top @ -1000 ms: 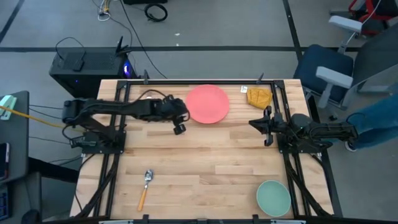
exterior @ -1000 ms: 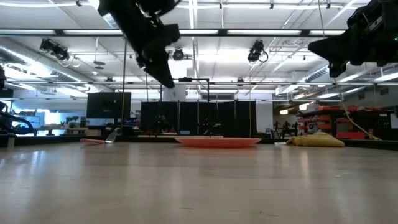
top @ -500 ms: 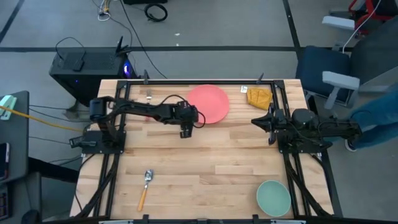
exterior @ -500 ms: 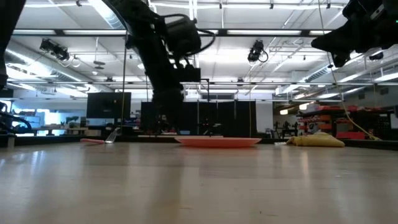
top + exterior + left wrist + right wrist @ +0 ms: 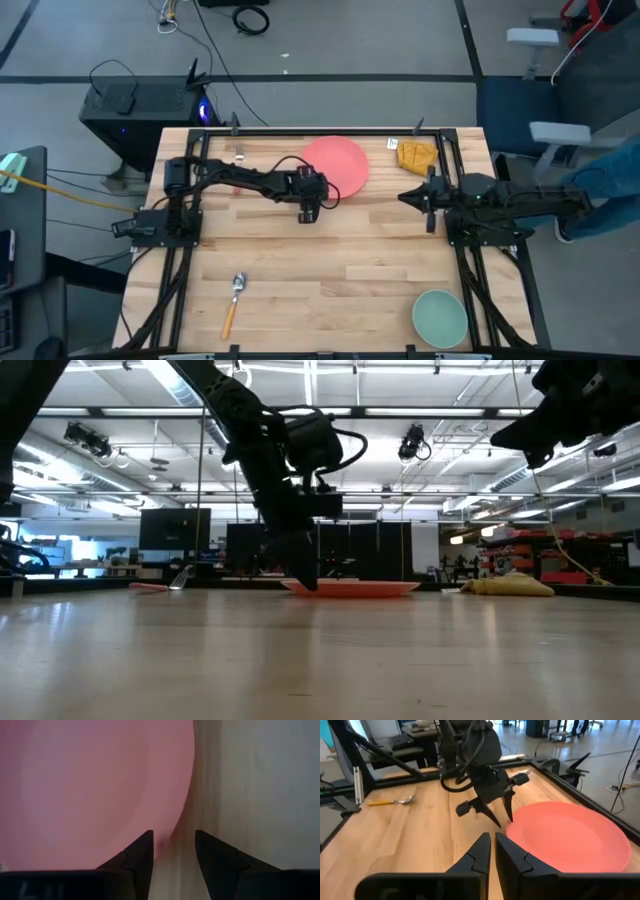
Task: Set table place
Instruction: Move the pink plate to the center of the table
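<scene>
Fingers of left gripper [image 5: 310,214] parted, straddling near rim of pink plate [image 5: 334,166], holding nothing; one fingertip [image 5: 142,851] over the plate edge, the other over bare worktop [image 5: 330,265]. Fingers of right gripper [image 5: 429,198] nearly together, empty, raised at right side of worktop. Plate flat at far middle. Teal bowl [image 5: 440,317] at near right corner. Orange-handled spoon [image 5: 233,302] near left, well apart. Yellow cloth [image 5: 416,154] far right, beside plate.

Matt pink plate [image 5: 335,165]; pale planked wood table [image 5: 330,270] with black metal rails; shiny metal spoon [image 5: 235,300] bowl.
</scene>
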Available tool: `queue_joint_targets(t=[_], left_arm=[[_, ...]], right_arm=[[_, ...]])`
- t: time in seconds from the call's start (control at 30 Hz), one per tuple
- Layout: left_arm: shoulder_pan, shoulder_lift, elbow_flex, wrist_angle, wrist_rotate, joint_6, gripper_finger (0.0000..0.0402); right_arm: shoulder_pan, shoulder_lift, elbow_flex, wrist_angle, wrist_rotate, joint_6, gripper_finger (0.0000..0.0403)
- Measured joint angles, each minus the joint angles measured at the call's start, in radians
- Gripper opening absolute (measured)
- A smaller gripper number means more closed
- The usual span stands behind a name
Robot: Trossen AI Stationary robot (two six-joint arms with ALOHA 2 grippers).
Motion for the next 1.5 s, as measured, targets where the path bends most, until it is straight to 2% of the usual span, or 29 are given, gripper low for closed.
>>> queue_joint_targets(t=[0.37, 0.5, 0.67, 0.87, 1.17, 1.37, 1.5], left_arm=[[0.000, 0.037, 0.002, 0.045, -0.026, 0.001, 0.0155], [0.003, 0.038, 0.002, 0.049, -0.041, 0.006, 0.0143], [0.019, 0.039, 0.000, 0.054, -0.046, 0.050, 0.0102], [0.053, 0.037, 0.002, 0.064, -0.067, 0.061, 0.0016], [0.031, 0.032, 0.002, 0.050, -0.070, 0.046, 0.0013], [-0.044, 0.012, 0.066, -0.113, -0.056, 0.030, 0.0012], [-0.101, 0.002, 0.114, -0.217, -0.032, -0.060, 0.0012]], right_arm=[[0.000, 0.020, 0.000, 0.000, 0.000, 0.005, 0.0030], [0.000, 0.019, 0.000, 0.000, 0.000, 0.005, 0.0030], [0.000, 0.019, 0.000, 0.000, 0.000, 0.005, 0.0030], [0.000, 0.019, 0.000, 0.000, 0.000, 0.005, 0.0030], [0.000, 0.019, 0.000, 0.000, 0.000, 0.005, 0.0030], [0.000, 0.019, 0.000, 0.000, 0.000, 0.005, 0.0030], [0.000, 0.019, -0.001, 0.000, 0.001, 0.004, 0.0030]])
